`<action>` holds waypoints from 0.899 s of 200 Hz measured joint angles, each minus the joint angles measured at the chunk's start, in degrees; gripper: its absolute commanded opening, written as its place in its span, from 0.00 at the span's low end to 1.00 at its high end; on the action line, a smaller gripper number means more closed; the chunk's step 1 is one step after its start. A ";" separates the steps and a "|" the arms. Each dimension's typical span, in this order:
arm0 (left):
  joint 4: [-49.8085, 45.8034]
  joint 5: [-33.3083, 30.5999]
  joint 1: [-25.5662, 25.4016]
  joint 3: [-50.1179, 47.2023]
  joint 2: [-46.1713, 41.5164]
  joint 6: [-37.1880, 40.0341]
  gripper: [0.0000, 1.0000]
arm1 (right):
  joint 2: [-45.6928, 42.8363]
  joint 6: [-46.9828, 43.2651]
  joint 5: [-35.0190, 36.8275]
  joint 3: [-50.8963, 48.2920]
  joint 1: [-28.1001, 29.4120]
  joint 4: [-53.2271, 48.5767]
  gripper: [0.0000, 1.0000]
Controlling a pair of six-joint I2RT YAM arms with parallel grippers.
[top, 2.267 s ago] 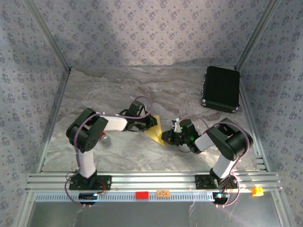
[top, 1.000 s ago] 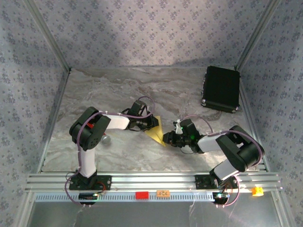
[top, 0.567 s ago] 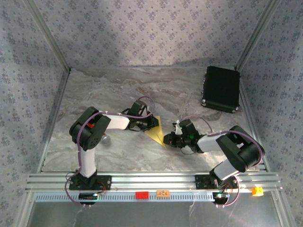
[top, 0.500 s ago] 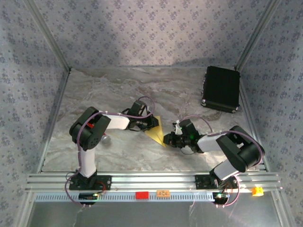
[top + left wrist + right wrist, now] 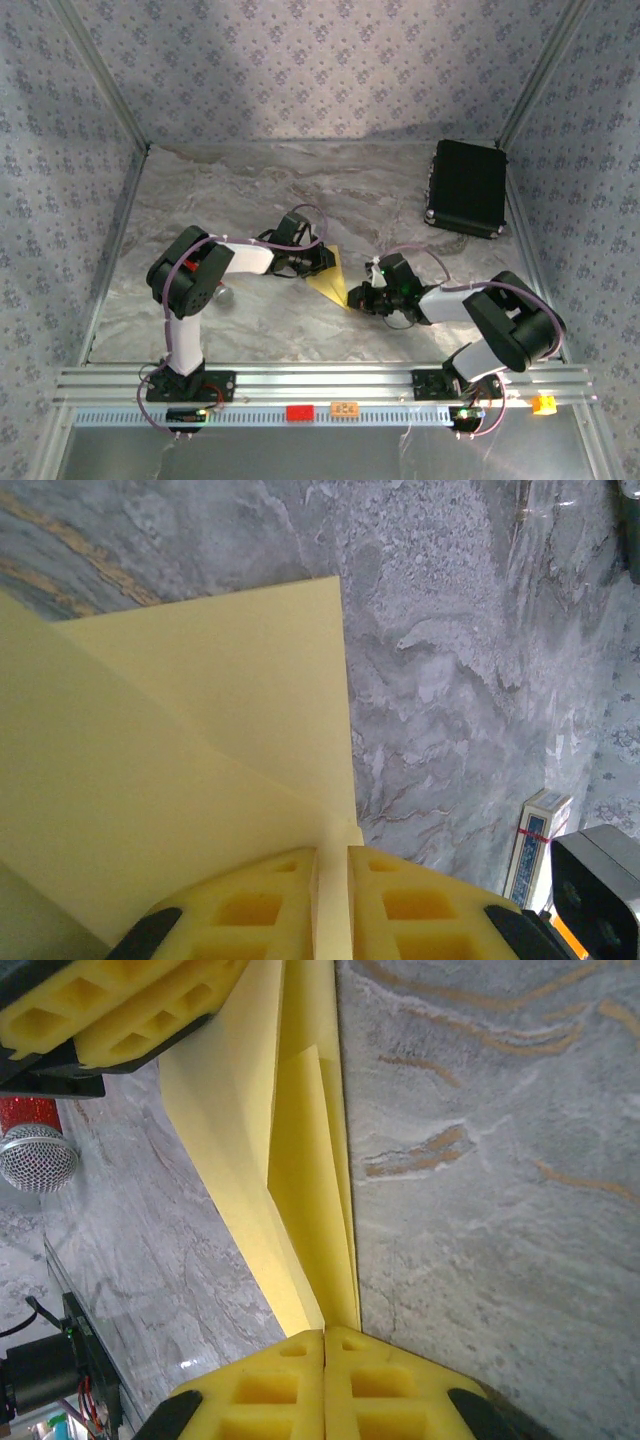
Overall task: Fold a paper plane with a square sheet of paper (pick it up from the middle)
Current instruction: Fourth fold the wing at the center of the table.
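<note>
The yellow paper [image 5: 329,279] is on the table, to the left of the black case [image 5: 467,187] and closer to the arm bases than it, well apart from the case. It is held between the two arms.

The left gripper [image 5: 332,855] is closed on one edge of the paper, and the sheet passes between its fingers. The right gripper [image 5: 325,1338] has its fingers pressed together on the pointed end (the tip of the paper goes into the line where they meet), so it seems to pinch that end.

The paper is no longer a flat square. It shows a triangular outline with several layers and sharp creases running toward the point, so the first folds appear to be done. It is not yet a slim dart. The narrowing folds and the wings probably remain, which puts the task somewhere in the middle.
</note>
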 measured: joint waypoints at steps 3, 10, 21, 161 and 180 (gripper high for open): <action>0.00 0.00 0.00 -0.02 0.00 0.00 0.15 | 0.00 0.02 0.00 -0.02 0.00 0.02 0.07; 0.00 0.00 0.00 -0.02 0.00 0.00 0.15 | 0.00 0.02 0.00 -0.11 0.00 0.17 0.07; 0.00 0.00 0.00 -0.02 0.00 -0.02 0.15 | 0.00 0.02 -0.02 -0.20 0.00 0.42 0.07; 0.02 0.00 -0.04 -0.02 0.00 -0.04 0.15 | -2.91 0.09 -0.13 -1.66 -0.04 -2.08 0.15; 0.02 0.00 -0.04 -0.02 0.00 -0.04 0.15 | -4.24 0.26 -0.13 -1.66 -0.04 -3.17 0.19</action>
